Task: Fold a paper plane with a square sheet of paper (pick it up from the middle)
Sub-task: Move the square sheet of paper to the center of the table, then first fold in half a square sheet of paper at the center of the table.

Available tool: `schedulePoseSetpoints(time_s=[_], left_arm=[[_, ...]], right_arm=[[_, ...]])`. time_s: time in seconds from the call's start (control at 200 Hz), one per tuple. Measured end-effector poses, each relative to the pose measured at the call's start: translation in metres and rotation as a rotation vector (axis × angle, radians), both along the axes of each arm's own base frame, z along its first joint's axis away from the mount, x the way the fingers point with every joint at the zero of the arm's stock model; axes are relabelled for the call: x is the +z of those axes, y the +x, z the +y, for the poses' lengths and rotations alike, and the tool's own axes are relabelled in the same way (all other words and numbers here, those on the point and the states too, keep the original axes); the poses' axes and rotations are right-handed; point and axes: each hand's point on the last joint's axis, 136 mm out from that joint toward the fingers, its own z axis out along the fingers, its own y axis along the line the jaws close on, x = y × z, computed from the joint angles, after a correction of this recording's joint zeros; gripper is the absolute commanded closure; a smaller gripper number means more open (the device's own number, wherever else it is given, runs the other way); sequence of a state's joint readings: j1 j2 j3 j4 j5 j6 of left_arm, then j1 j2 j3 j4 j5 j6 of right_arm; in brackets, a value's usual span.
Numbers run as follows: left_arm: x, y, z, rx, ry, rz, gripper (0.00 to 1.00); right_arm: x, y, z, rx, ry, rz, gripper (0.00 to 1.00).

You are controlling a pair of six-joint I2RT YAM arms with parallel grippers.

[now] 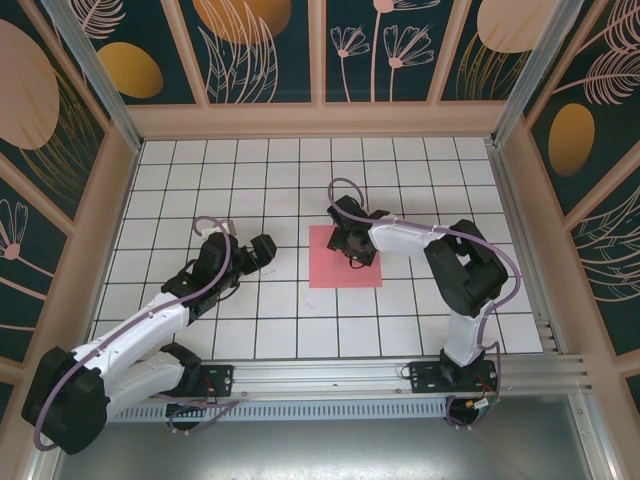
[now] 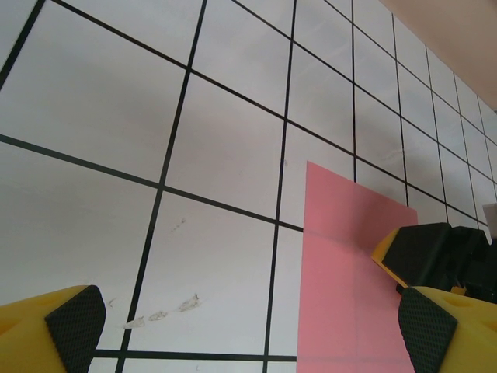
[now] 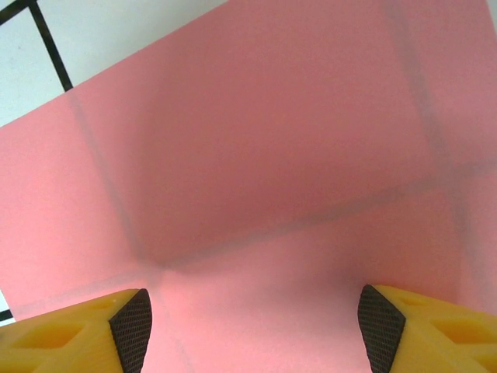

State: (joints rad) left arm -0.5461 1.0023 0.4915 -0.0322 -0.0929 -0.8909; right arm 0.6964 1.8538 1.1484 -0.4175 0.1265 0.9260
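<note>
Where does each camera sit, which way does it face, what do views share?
Top external: high behind the robot, looking down on the white gridded table; left arm and right arm show.
Left wrist: low over the table, facing the salmon-pink square sheet of paper; open left gripper at bottom.
Right wrist: close above the sheet, looking down; open right gripper at bottom.
Shared: all three see the sheet.

Nothing readable is showing in any view: the square sheet of paper [image 1: 330, 272] is lying blank at centre frame, and the floral wall panels [image 1: 260, 50] across the top are carrying only painted flowers, leaves and discs.
</note>
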Motion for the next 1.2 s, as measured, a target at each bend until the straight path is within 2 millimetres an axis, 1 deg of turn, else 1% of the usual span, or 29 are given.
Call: schedulePoseSetpoints(time_s=[0.085, 0.18, 0.21, 0.27, 0.54, 0.636, 0.921, 1.056, 1.201], left_arm=[[0.0, -0.001, -0.001, -0.007, -0.003, 0.002, 0.01], [0.0, -0.001, -0.001, -0.01, 0.0, -0.001, 0.01], [0.001, 0.0, -0.001, -0.011, 0.0, -0.003, 0.01], [0.001, 0.0, -0.002, -0.014, 0.0, -0.007, 0.01], [-0.003, -0.002, -0.008, -0.059, 0.009, 0.003, 0.01], [-0.006, -0.002, -0.011, -0.077, 0.011, 0.01, 0.01], [-0.011, -0.003, -0.015, -0.101, 0.007, 0.028, 0.01], [-0.013, -0.003, -0.016, -0.103, 0.008, 0.033, 0.01], [-0.013, -0.003, -0.016, -0.103, 0.008, 0.033, 0.01]], right_arm=[[0.004, 0.0, 0.002, 0.026, -0.017, -0.002, 0.18], [0.011, 0.003, 0.007, 0.085, -0.028, -0.023, 0.14], [0.012, 0.003, 0.008, 0.104, -0.033, -0.028, 0.07], [0.016, 0.005, 0.01, 0.149, -0.045, -0.041, 0.03], [0.028, 0.007, 0.008, 0.26, -0.119, -0.039, 0.01], [0.024, 0.008, 0.009, 0.277, -0.141, -0.018, 0.01], [-0.003, 0.003, 0.004, 0.285, -0.201, 0.074, 0.01], [-0.005, 0.001, 0.004, 0.287, -0.206, 0.085, 0.01], [0.003, 0.005, 0.009, 0.288, -0.191, 0.074, 0.01]])
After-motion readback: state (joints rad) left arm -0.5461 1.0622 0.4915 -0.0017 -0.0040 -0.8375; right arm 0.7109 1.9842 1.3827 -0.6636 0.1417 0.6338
